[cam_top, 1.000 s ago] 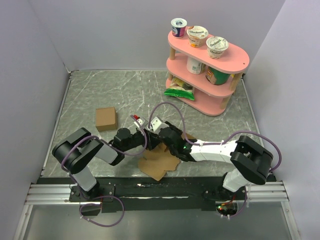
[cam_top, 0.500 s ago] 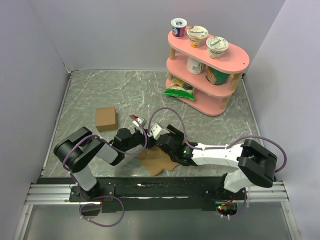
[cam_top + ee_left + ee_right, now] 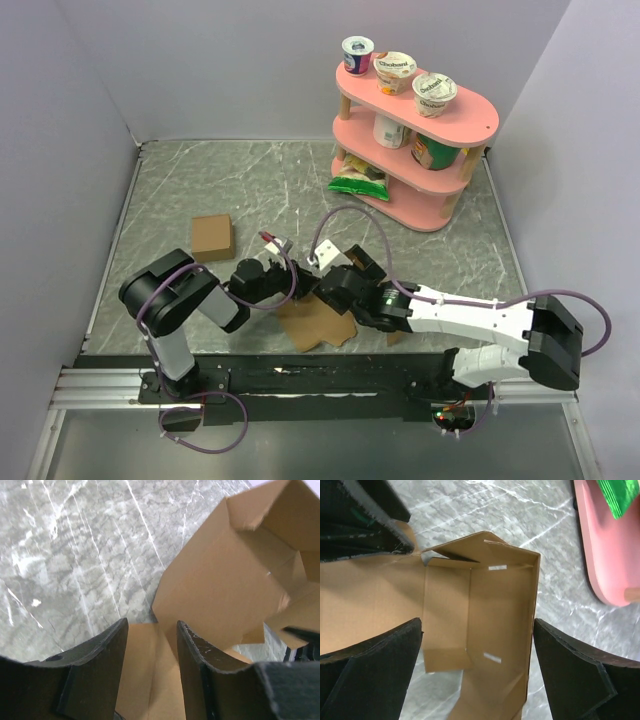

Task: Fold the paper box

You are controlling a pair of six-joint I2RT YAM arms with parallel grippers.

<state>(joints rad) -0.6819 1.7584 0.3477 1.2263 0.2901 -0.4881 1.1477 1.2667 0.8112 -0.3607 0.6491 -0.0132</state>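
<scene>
The paper box (image 3: 318, 322) is plain brown cardboard, partly folded, lying at the near middle of the table. In the right wrist view it shows raised walls and a loose flap around an open inside (image 3: 485, 615). My left gripper (image 3: 292, 283) comes in from the left. Its jaws (image 3: 151, 626) are half closed on a creased panel of the box (image 3: 220, 580), with cardboard filling the gap between them. My right gripper (image 3: 335, 283) hangs over the box from the right. Those jaws (image 3: 477, 627) stand wide open above the box's inside, touching nothing.
A neat brown cardboard cube (image 3: 211, 237) sits to the left of the arms. A pink three-tier shelf (image 3: 440, 215) stands at the back right with yogurt cups (image 3: 397, 70) on top and a green bag (image 3: 360, 182) at its foot. Its base (image 3: 605, 540) is close to the box.
My right gripper has opened wide and let go of the cardboard, and its arm now reaches farther out to the right. The left jaws have closed a little on the box.
</scene>
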